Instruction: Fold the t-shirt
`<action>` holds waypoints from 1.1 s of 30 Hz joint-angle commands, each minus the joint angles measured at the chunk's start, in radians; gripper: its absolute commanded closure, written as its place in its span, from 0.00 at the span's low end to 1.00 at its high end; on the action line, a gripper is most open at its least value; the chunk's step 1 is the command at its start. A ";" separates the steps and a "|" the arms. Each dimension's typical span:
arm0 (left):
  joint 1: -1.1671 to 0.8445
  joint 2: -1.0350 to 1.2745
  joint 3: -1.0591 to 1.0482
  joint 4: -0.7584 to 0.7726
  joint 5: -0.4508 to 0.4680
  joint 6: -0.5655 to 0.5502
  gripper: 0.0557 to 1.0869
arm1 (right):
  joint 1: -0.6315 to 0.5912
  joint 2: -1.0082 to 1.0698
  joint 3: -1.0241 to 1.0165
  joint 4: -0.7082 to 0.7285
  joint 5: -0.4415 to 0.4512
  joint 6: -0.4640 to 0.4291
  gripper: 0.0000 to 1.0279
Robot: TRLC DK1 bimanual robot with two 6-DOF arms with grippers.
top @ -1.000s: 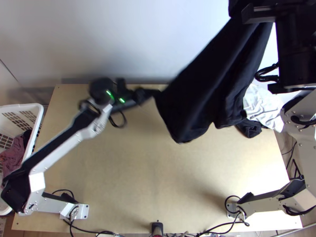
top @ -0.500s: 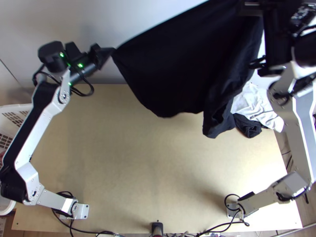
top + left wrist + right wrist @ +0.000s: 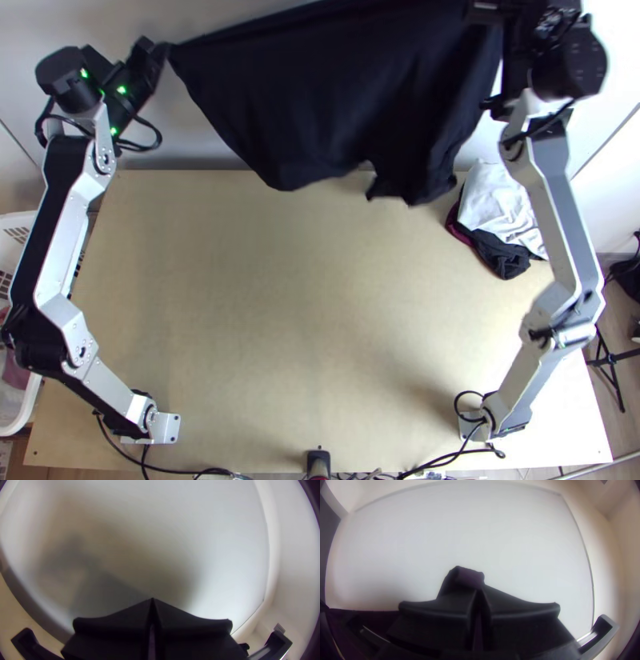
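The black t-shirt (image 3: 336, 96) hangs stretched between both grippers past the table's far edge, its lower hem uneven, with a loose part drooping toward the right. At the upper left of the top view, my left gripper (image 3: 164, 50) is shut on one upper corner. My right gripper (image 3: 484, 12) holds the other upper end near the picture's top edge. In the left wrist view my left gripper (image 3: 152, 601) has its fingertips together. The right wrist view has my right gripper (image 3: 479, 593) shut on dark cloth (image 3: 470, 577), a short folded bit of which sticks out beyond the tips.
White cloth (image 3: 500, 204) and a dark bunched cloth (image 3: 500, 254) lie in a pile at the table's far right. A white basket (image 3: 32, 400) stands left of the wooden table (image 3: 312, 320). A pale wall (image 3: 200, 152) rises behind it.
Both grippers have moved up the picture, the left one also leftward. The t-shirt has spread wider between them and risen from over the table, its hem now near the far edge.
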 commanded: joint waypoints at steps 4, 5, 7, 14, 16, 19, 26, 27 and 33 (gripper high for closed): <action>0.035 0.062 0.057 0.054 -0.105 0.038 0.97 | 0.006 0.082 -0.029 0.137 0.015 0.017 0.97; 0.036 0.056 0.045 0.054 -0.104 0.038 0.97 | 0.012 0.065 -0.051 0.137 0.017 0.020 0.97; 0.040 0.025 0.009 0.057 -0.104 0.044 0.97 | 0.018 0.022 -0.101 0.137 0.019 0.034 0.97; 0.052 -0.101 -0.132 0.091 -0.067 0.110 0.97 | 0.026 -0.190 -0.391 0.137 0.017 0.054 0.97; 0.060 -0.136 -0.170 0.095 -0.061 0.116 0.97 | 0.026 -0.254 -0.474 0.140 0.017 0.054 0.97; 0.067 -0.212 -0.250 0.118 -0.047 0.130 0.97 | 0.031 -0.359 -0.568 0.141 0.015 0.057 0.97; 0.061 -0.479 -0.480 0.142 0.022 0.143 0.97 | 0.129 -0.649 -0.755 0.072 0.011 0.044 0.97; 0.055 -0.527 -0.514 0.142 0.027 0.147 0.97 | 0.150 -0.693 -0.778 0.048 0.011 0.041 0.97; -0.033 -0.823 -0.678 0.089 0.042 0.169 0.97 | 0.305 -0.934 -0.833 -0.133 0.077 0.032 0.97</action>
